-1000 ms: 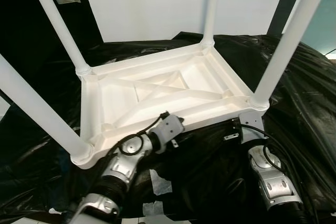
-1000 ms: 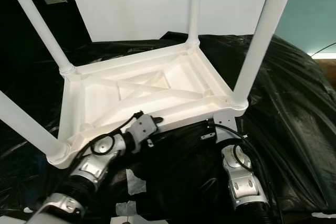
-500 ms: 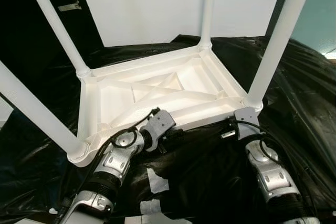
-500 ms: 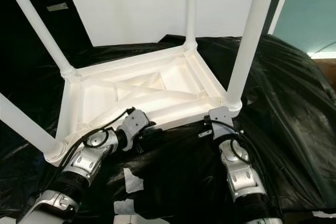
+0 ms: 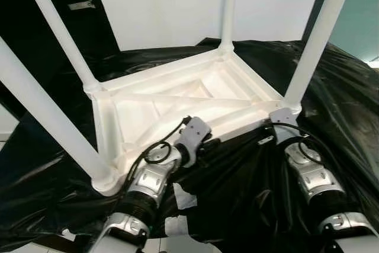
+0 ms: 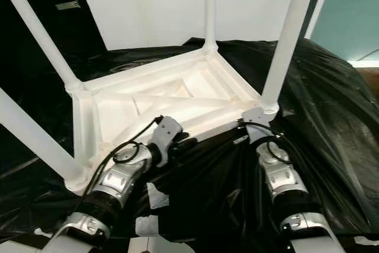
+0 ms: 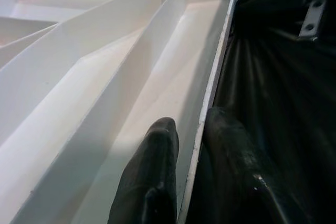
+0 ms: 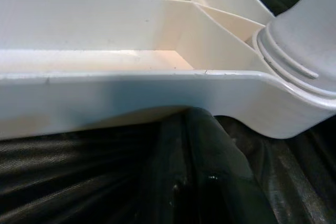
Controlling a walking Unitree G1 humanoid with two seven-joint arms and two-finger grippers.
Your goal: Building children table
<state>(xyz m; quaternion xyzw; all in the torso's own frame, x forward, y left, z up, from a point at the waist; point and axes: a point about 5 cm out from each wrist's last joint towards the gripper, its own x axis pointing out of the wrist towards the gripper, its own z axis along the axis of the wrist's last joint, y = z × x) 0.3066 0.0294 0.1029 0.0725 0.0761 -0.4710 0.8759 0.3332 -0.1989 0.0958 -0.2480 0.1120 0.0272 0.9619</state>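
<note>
Two pincers: both at the near rim of the upturned white table (image 5: 177, 96)
Left pincer (image 7: 191, 129): clamped on that rim — one finger inside, one outside
Right pincer (image 8: 191, 129): under the rim by a leg (image 5: 317, 34) — opening unclear

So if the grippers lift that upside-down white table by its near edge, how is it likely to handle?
Probably stiff: the white table is ribbed moulded plastic. Likely light for its size, with a thin rim between the left gripper fingers. Its four upright legs may make it top-heavy and apt to tip; the black sheet beneath looks slippery.
</note>
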